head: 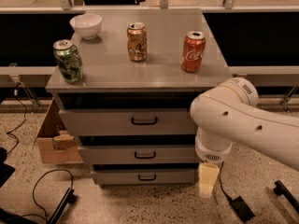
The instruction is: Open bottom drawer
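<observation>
The bottom drawer (pixel 117 176) is the lowest and narrowest of three grey fronts in the cabinet, with a small black loop handle (pixel 147 177). Its front sits in line with the cabinet, pushed in. My white arm (pixel 233 120) reaches in from the right and covers the right ends of the drawers. My gripper (pixel 208 180) hangs as a pale block below the wrist, just right of the bottom drawer's front and level with it, apart from the handle.
On the cabinet top (pixel 107 64) stand a green can (pixel 68 60), a white bowl (pixel 86 25), a gold can (pixel 137 41) and a red cola can (pixel 193 51). A cardboard box (pixel 53 139) sits left of the cabinet. Cables (pixel 42 190) lie on the floor.
</observation>
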`<action>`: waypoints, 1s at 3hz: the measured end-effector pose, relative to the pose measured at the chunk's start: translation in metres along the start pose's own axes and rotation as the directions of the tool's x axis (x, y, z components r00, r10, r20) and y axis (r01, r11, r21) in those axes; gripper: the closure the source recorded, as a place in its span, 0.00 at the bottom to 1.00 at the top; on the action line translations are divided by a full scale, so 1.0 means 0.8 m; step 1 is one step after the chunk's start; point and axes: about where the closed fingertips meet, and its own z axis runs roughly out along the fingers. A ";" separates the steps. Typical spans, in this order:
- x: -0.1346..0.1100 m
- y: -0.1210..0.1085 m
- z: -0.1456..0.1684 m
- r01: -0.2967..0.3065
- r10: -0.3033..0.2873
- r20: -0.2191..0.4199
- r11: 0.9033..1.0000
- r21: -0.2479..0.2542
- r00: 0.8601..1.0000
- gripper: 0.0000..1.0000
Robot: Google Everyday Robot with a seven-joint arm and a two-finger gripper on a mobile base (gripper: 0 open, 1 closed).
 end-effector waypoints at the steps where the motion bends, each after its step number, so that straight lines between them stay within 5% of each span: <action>1: -0.021 0.000 0.035 -0.008 0.010 0.052 0.999 -0.037 0.999 0.00; 3: -0.056 0.008 0.169 -0.054 0.074 0.184 0.992 -0.112 0.980 0.00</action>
